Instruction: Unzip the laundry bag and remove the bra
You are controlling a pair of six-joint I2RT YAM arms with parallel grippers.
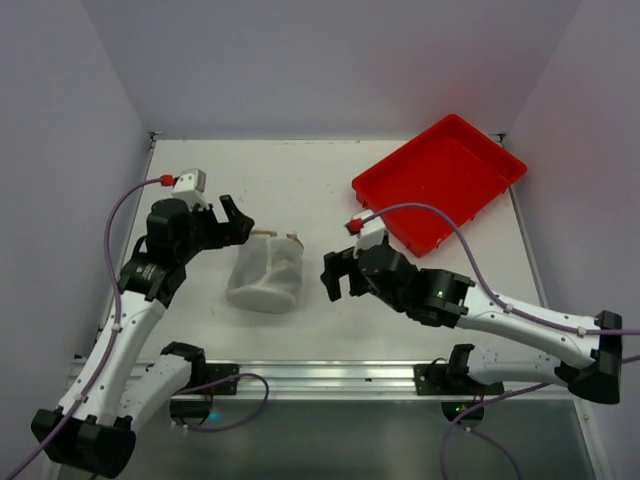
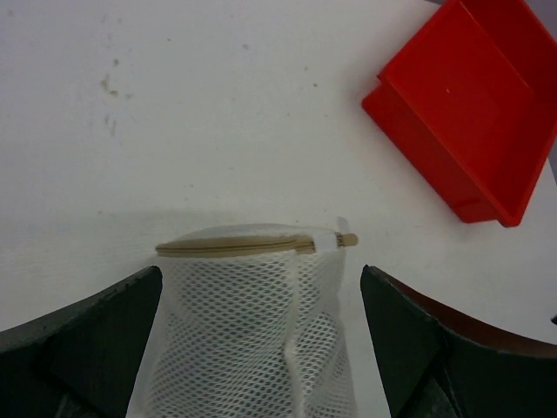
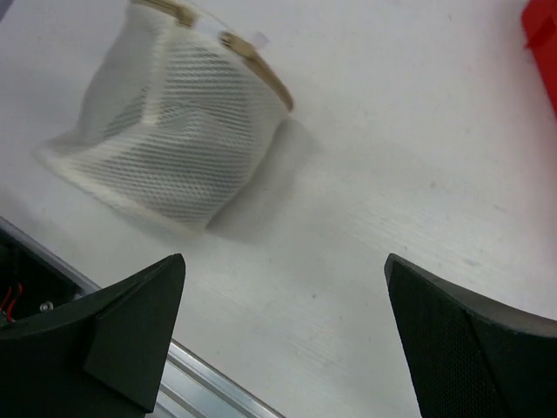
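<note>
White mesh laundry bag (image 1: 265,272) is seen left of the surface's middle, tan zip (image 2: 235,246) closed; left pincer (image 1: 238,222) and right pincer (image 1: 331,278) are held wide, empty; unzipping is judged pending; the zip pull (image 2: 341,239) must be pinched next.

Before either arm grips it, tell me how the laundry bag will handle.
The laundry bag probably sags when lifted: its mesh walls look slumped. Likely light, since the mesh is thin and see-through. The tan zipper rim seems firmer.
</note>
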